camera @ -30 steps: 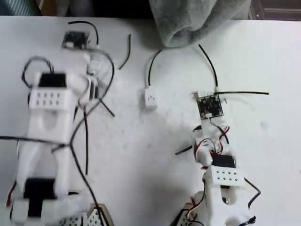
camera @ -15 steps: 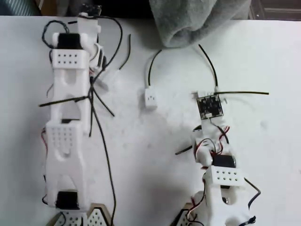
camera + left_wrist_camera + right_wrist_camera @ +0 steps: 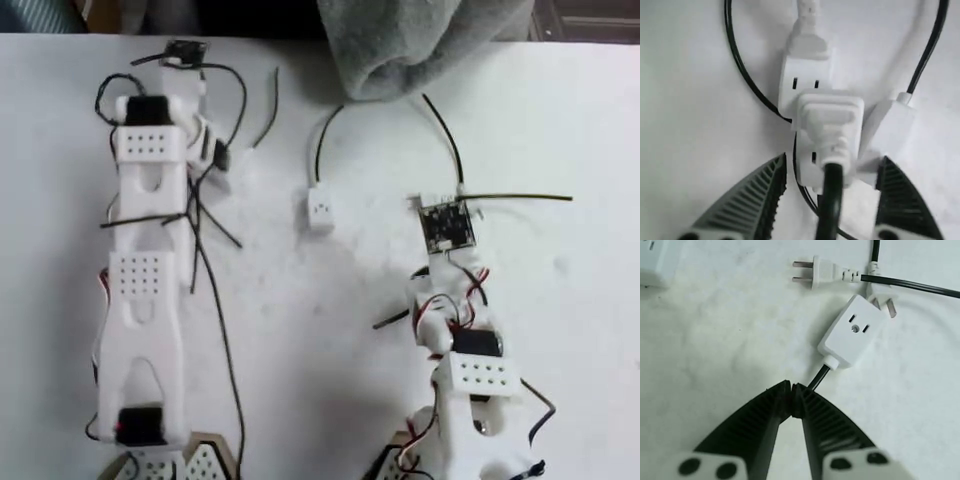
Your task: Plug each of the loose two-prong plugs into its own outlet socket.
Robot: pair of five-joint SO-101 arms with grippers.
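On the white counter [image 3: 300, 340], the left arm [image 3: 140, 290] stretches up the left side of the high view toward the upper left of the frame. Its wrist view shows the left pincer [image 3: 832, 162] released, with its ribbed fingers [image 3: 765, 195] spread wide on either side of a white outlet block [image 3: 802, 90]. A white plug [image 3: 830, 117] on a thick black cord sits pressed into that block, between the fingers. A second white block [image 3: 887, 130] on a thin black cord lies just beside it. The right arm [image 3: 478, 375] stands at the lower right of the high view. The right pincer [image 3: 791, 390] is clenched on nothing, its tips meeting near the cord end of a white outlet socket [image 3: 852, 332]. A loose two-prong plug [image 3: 822, 270] lies near that socket with its prongs bare, apart from it. Another small socket [image 3: 320, 208] lies at the middle of the high view, and a grey cloth [image 3: 420, 45] is at the upper edge.
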